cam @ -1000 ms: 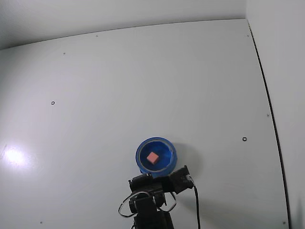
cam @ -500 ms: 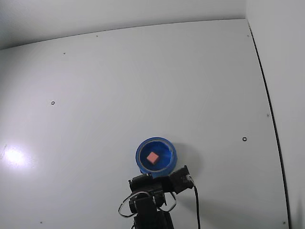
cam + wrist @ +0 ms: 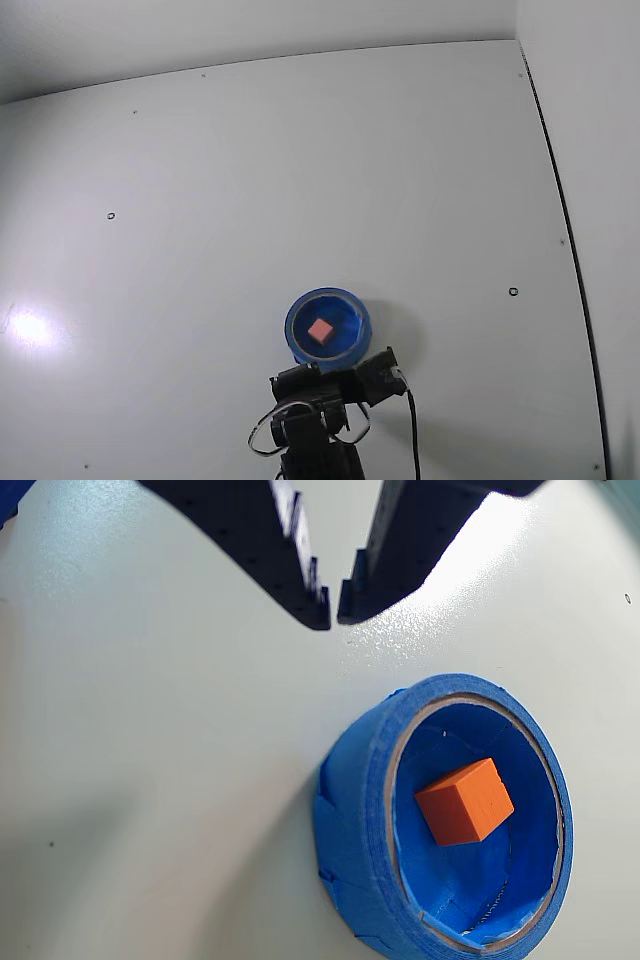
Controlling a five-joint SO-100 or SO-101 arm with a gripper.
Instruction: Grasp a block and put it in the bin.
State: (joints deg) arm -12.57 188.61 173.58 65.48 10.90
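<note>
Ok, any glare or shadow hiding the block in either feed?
Wrist view: block sharp and evenly lit inside the bin; the glare is on the table near the fingers. Fixed view: a bright spot at far left, block tiny but clear.

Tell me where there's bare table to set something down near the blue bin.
Nearly all the white table is bare: everything left of, right of and beyond the bin in the fixed view. The bin itself holds the block. The only crowded strip lies between the bin and the arm, where the gripper hangs.
</note>
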